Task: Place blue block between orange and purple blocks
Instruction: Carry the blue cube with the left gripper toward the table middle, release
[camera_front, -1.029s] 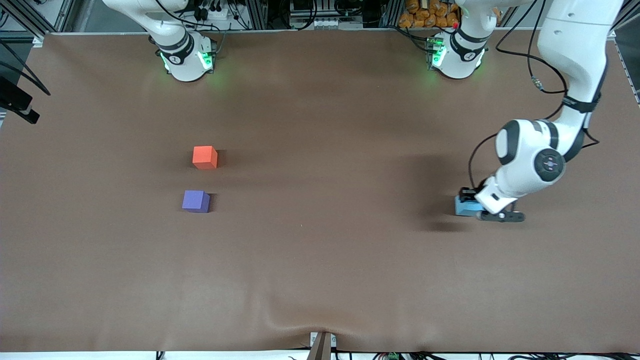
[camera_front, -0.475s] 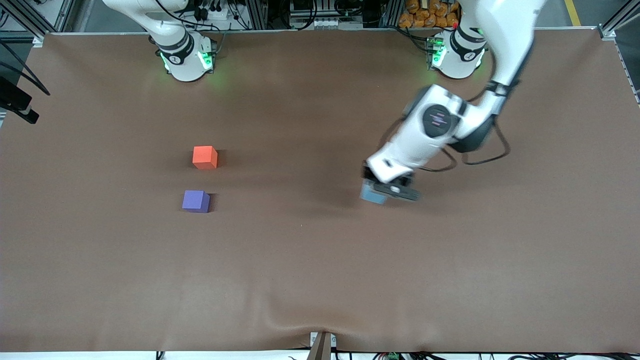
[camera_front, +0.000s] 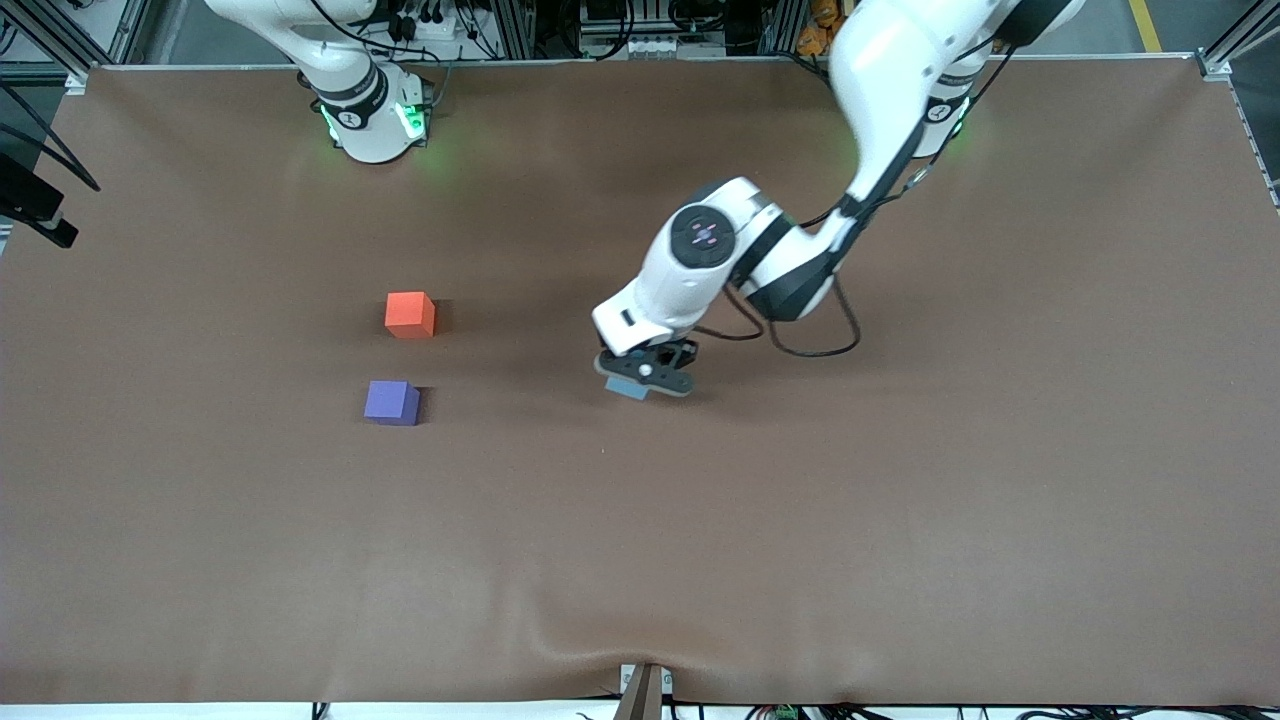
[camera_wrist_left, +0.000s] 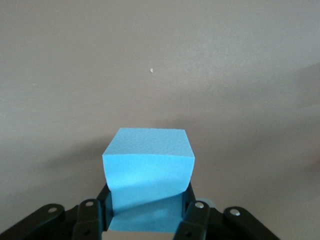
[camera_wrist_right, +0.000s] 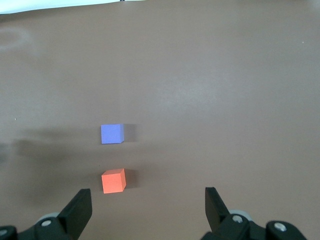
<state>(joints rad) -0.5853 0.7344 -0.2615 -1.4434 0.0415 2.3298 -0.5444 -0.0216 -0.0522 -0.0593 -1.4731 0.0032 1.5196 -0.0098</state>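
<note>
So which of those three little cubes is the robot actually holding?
The blue block: it is clamped in the left gripper above the table, while the orange block and purple block sit untouched on the cloth.

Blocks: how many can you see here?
3. The blue block hangs in the left gripper over mid-table; the orange block and purple block sit toward the right arm's end.
</note>
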